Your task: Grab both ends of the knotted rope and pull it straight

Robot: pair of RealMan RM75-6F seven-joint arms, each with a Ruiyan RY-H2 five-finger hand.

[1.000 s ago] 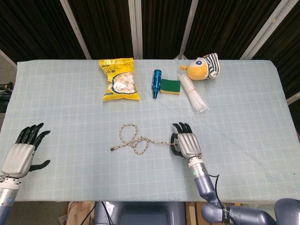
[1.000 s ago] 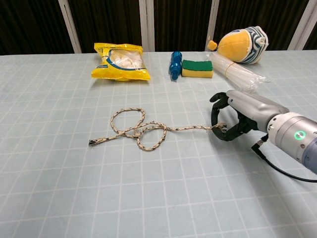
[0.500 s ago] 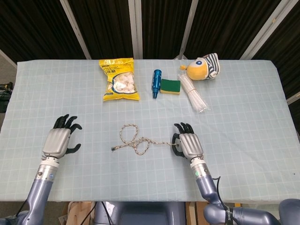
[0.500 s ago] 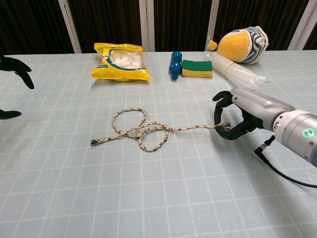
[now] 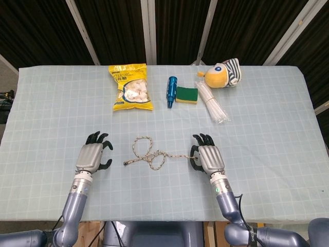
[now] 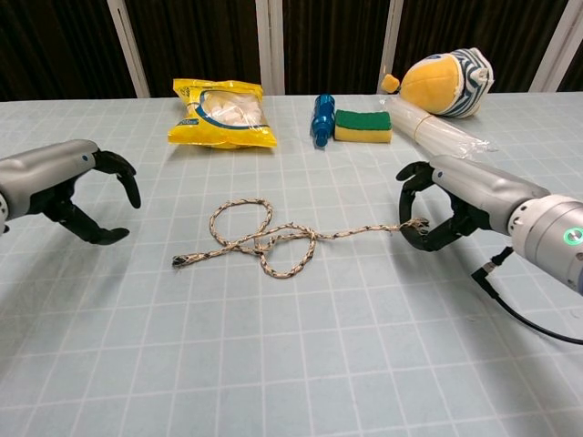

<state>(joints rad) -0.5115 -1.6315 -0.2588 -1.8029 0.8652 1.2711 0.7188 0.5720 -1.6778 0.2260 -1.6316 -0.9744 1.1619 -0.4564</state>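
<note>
The knotted rope (image 5: 149, 154) (image 6: 264, 242) lies looped on the checked tablecloth near the middle. Its right end runs into my right hand (image 5: 208, 158) (image 6: 446, 200), which pinches it between thumb and fingers just above the cloth. The rope's left end (image 5: 126, 163) (image 6: 178, 261) lies free on the cloth. My left hand (image 5: 92, 157) (image 6: 64, 186) hovers a short way left of that end, fingers curved and apart, holding nothing.
Along the far side lie a yellow snack bag (image 5: 131, 87) (image 6: 221, 111), a blue bottle (image 5: 170, 91) (image 6: 322, 118), a green-and-yellow sponge (image 5: 186, 94) (image 6: 363, 126), a bundle of clear straws (image 5: 213, 105) (image 6: 439, 125) and a plush toy (image 5: 224, 73) (image 6: 448, 80).
My left hand has swept in from the far left edge toward the rope's free end. My right hand has drawn the rope slightly rightward, shifting the loops with it.
</note>
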